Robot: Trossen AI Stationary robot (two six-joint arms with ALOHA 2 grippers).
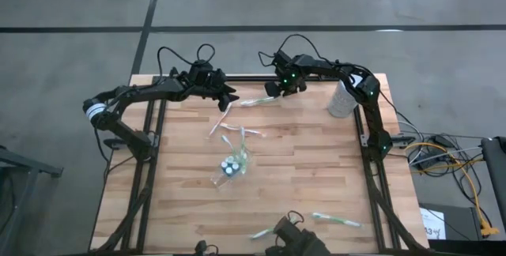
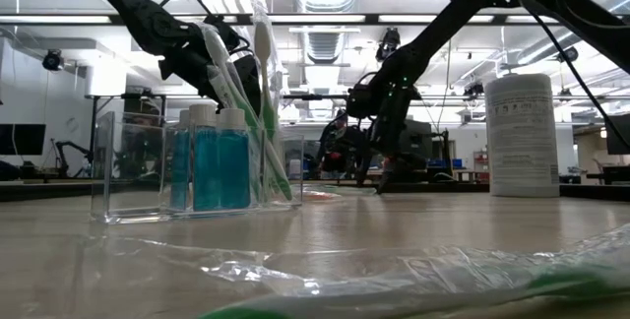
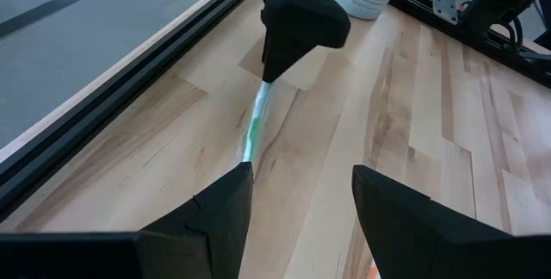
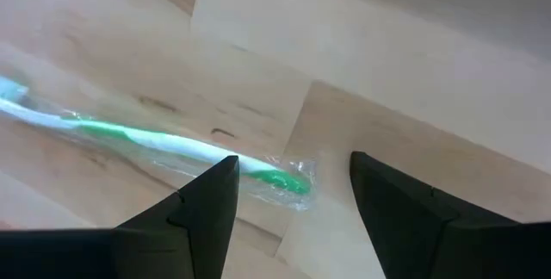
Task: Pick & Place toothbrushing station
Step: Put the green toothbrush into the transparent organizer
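A wrapped green-and-white toothbrush point(image 1: 253, 101) lies flat on the table by the far edge; it also shows in the left wrist view point(image 3: 256, 126) and the right wrist view point(image 4: 155, 137). My right gripper point(image 4: 293, 200) is open and low over the toothbrush's right end, with one finger on either side of that end point(image 4: 288, 180). My left gripper point(image 3: 301, 197) is open just off the toothbrush's left end and points along it. A clear organiser point(image 1: 232, 165) holding blue bottles and toothbrushes point(image 2: 212, 157) stands mid-table.
Two more wrapped toothbrushes point(image 1: 221, 126) point(image 1: 247, 133) lie between the far edge and the organiser. Two others point(image 1: 336, 221) point(image 1: 263, 233) lie by the near edge. A white canister point(image 1: 341, 98) stands at the far right. A black rail point(image 3: 129, 81) runs along the far edge.
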